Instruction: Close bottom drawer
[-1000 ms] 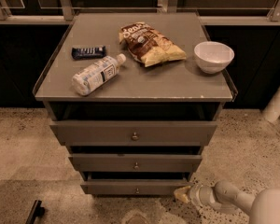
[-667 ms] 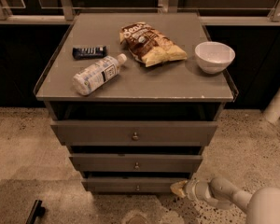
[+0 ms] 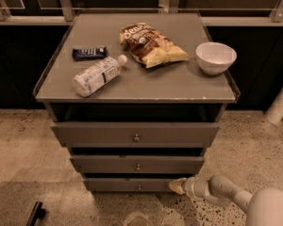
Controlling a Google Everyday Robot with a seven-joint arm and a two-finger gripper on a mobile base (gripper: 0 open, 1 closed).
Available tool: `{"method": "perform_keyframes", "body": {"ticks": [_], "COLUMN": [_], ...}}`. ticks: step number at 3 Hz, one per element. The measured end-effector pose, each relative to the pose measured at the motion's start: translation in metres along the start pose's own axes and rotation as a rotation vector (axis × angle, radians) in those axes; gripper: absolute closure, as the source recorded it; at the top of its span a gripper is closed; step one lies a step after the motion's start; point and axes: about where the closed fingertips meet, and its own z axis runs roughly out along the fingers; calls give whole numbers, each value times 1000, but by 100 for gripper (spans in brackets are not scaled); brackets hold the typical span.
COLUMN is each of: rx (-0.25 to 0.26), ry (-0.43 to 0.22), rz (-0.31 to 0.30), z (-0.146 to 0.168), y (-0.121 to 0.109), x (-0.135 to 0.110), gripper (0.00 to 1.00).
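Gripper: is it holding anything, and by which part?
Nothing appears held: the gripper sits low at the right end of the bottom drawer front, clear of its knob; contact cannot be told.

On the desk (image 3: 179, 86), a snack bar (image 3: 89, 53) lies at the left rear, with a bottle (image 3: 98, 75) on its side just before it. A chip bag (image 3: 151, 44) sits mid-rear and a bowl (image 3: 216, 57) at the right. Beneath the top, the bottom drawer (image 3: 127, 185) sits under two other drawers (image 3: 179, 135). The end effector (image 3: 177, 186) is at the right end of the bottom drawer's front.
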Motion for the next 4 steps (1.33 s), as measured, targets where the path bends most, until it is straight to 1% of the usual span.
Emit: {"method": "perform_keyframes", "body": {"ticks": [1,2,3,4], "rx": [0,-23,-34,-38], "ry": [0,-7,-6,-7], "rz": [0,47,190,192], "z": [0,-38,-99,-97], "y": [1,2,14,16], "x": [0,10,41,42], "gripper": [100,100,100,81]}}
